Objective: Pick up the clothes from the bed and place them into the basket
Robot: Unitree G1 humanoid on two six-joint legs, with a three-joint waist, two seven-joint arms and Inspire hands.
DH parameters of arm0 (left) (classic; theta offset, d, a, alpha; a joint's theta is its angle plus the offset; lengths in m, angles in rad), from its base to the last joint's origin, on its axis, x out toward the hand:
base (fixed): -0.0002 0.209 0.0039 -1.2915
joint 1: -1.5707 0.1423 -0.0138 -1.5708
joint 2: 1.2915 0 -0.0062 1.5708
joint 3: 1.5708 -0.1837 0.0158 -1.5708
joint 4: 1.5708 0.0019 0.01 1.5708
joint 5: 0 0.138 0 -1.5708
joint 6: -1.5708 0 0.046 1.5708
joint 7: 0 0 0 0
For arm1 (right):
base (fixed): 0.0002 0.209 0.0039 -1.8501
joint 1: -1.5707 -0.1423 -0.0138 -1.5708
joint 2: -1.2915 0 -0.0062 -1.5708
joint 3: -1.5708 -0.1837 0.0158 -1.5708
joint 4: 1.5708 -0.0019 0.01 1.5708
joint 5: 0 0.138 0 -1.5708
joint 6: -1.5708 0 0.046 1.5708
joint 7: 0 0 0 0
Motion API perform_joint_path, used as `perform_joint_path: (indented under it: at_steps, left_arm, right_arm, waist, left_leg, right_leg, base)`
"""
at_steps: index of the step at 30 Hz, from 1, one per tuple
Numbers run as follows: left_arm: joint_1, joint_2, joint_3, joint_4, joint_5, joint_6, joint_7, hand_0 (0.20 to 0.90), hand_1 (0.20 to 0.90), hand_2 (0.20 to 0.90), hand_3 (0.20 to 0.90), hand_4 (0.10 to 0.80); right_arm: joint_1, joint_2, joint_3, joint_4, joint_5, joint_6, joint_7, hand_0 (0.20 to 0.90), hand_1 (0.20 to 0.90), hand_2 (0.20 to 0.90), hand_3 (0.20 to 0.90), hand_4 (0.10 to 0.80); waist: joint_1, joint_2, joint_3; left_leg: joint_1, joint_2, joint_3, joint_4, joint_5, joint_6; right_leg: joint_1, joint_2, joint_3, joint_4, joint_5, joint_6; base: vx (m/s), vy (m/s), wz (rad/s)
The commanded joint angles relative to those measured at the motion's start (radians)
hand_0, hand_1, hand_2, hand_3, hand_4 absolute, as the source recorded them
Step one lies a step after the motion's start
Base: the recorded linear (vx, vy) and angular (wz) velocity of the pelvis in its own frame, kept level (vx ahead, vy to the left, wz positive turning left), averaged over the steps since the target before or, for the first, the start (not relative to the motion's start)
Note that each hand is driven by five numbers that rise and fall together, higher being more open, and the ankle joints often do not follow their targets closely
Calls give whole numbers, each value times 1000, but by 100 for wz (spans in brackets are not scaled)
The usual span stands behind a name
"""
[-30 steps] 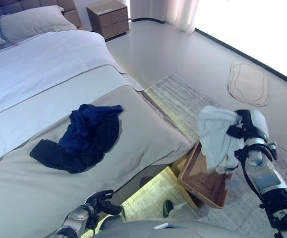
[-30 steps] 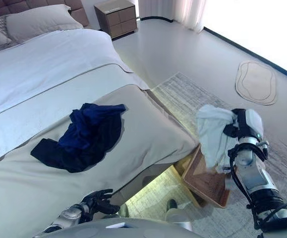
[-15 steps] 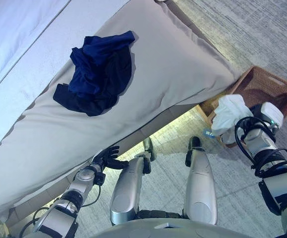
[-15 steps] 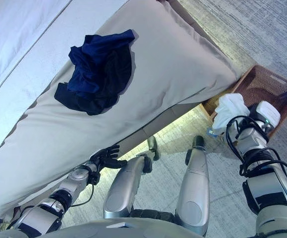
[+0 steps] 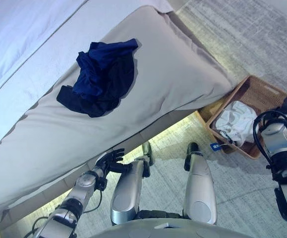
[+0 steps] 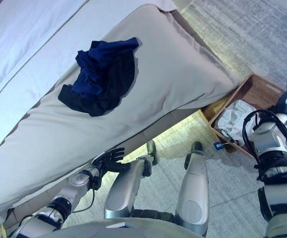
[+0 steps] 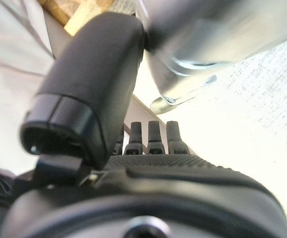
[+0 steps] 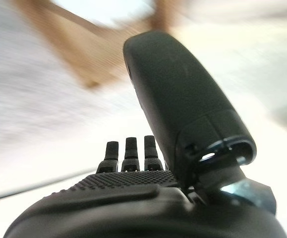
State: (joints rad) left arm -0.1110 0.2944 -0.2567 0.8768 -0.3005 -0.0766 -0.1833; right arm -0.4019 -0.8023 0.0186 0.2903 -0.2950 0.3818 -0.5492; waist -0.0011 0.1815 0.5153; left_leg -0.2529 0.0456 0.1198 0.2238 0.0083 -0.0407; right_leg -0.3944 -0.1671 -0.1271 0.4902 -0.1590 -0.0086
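Note:
A heap of dark blue and black clothes [image 5: 101, 77] lies on the beige bed cover [image 5: 178, 74]. A brown wicker basket [image 5: 261, 95] stands on the floor by the bed's corner. A white garment [image 5: 236, 124] lies inside it. My right hand [image 6: 286, 103] is just past the basket's far side, apart from the garment. Its wrist view [image 8: 133, 148] shows straight fingers holding nothing. My left hand [image 5: 111, 159] hangs low by the bed's side edge, with fingers spread and empty. Its wrist view [image 7: 148, 136] also shows straight fingers.
A grey patterned rug [image 5: 242, 29] covers the floor around the basket. The bed's side edge [image 5: 148, 126] runs between my left hand and the basket, with a lit gap under it. A small blue tag [image 5: 215, 146] lies by the basket.
My right hand has let go of the white garment, which now lies in the basket. The hand has moved away past the basket. The camera tilted down earlier.

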Motion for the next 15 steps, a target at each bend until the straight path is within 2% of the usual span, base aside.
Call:
perform_joint_path:
  at_steps: [1, 5, 10, 13, 15]
  left_arm:
    - [90, 43, 62, -17, -20, 4, 3, 900, 900, 900, 900, 800]
    - [106, 34, 82, 28, 8, 15, 12, 900, 900, 900, 900, 800]
    - [122, 39, 72, 62, 39, 16, 12, 900, 900, 900, 900, 800]
    - [108, 75, 57, 89, 50, 9, 6, 900, 900, 900, 900, 800]
    - [76, 111, 42, 103, -1, 11, 12, 900, 900, 900, 900, 800]
  right_arm:
    - [-54, -59, -19, -162, -227, -173, -24, 900, 900, 900, 900, 800]
    - [-93, -64, 77, -206, -207, -261, 120, 900, 900, 900, 900, 800]
    - [-191, -31, 201, -127, -162, -301, 231, 900, 900, 900, 900, 800]
    - [-327, 9, 316, 17, -163, -287, 255, 900, 900, 900, 900, 800]
    - [-502, 27, 408, 182, -153, -272, 253, 900, 900, 900, 900, 800]
  waist:
    - [4, -63, -76]
    - [65, -129, -132]
    - [139, -160, -152]
    - [211, -173, -142]
    - [268, -174, -124]
  left_leg:
    - [24, -49, 2, 5, -54, 29]
    - [60, -62, -29, 2, -74, 46]
    - [78, -80, -69, 5, -84, 66]
    - [71, -93, -109, -3, -78, 81]
    - [36, -105, -143, -1, -69, 85]
  right_leg:
    - [126, 24, -77, -24, -54, -8]
    - [208, 8, -113, -93, -21, 21]
    - [274, -7, -153, -142, 4, 43]
    - [306, -20, -190, -162, 28, 60]
    - [310, -33, -223, -171, 36, 63]
  base:
    - [109, 226, -5]
    - [127, 166, 19]
    - [77, 134, 38]
    - [22, 113, 62]
    - [-71, 137, 63]
